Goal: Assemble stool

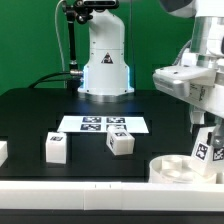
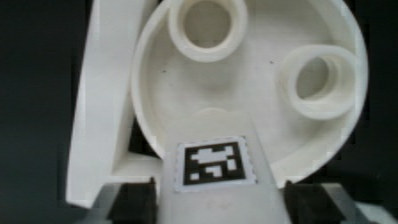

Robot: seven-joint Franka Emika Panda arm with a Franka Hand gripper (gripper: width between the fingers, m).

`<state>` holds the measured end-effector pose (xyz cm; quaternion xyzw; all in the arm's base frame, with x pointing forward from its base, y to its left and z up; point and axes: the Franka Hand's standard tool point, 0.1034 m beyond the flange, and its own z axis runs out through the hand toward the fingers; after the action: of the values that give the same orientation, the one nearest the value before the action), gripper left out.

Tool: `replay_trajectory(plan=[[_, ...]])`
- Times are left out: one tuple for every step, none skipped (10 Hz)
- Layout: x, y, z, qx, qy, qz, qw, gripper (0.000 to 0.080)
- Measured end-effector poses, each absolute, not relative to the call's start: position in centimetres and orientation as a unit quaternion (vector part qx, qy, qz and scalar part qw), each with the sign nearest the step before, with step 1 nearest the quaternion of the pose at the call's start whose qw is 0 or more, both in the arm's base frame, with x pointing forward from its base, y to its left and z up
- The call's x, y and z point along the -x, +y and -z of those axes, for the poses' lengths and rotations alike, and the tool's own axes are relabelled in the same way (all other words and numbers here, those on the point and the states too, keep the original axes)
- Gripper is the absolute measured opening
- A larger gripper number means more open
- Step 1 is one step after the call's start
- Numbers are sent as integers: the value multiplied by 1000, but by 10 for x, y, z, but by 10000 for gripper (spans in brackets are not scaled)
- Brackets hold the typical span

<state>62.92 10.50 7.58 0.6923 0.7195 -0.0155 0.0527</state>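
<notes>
The round white seat (image 1: pixel 178 169) lies at the front of the exterior view's right, against the border rail; in the wrist view (image 2: pixel 178 90) its underside faces up with two round sockets showing. My gripper (image 1: pixel 207 138) is shut on one white leg (image 1: pixel 208 152) with a square tag and holds it upright just over the seat. In the wrist view the gripper (image 2: pixel 222 205) has dark fingers (image 2: pixel 127 200) on both sides of the tagged leg (image 2: pixel 219 165). Two more tagged legs (image 1: pixel 56 147) (image 1: pixel 120 141) lie loose on the black table.
The marker board (image 1: pixel 103 124) lies flat behind the loose legs. A long white border rail (image 1: pixel 80 192) runs along the front edge and shows beside the seat in the wrist view (image 2: pixel 98 100). The arm's white base (image 1: pixel 105 62) stands at the back.
</notes>
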Motion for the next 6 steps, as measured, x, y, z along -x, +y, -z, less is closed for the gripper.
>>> replay_trajectory(plan=[[-629,103,-76,-732,679,15,51,343],[-626,102,-76,-760,648,23,47,343],[-625,103,-76,-800,598,25,39,343],[-626,103,-76,-824,565,26,39,343],[-626,103,-76,-838,544,25,39,343],[-626,104,-76,-856,515,24,40,343]])
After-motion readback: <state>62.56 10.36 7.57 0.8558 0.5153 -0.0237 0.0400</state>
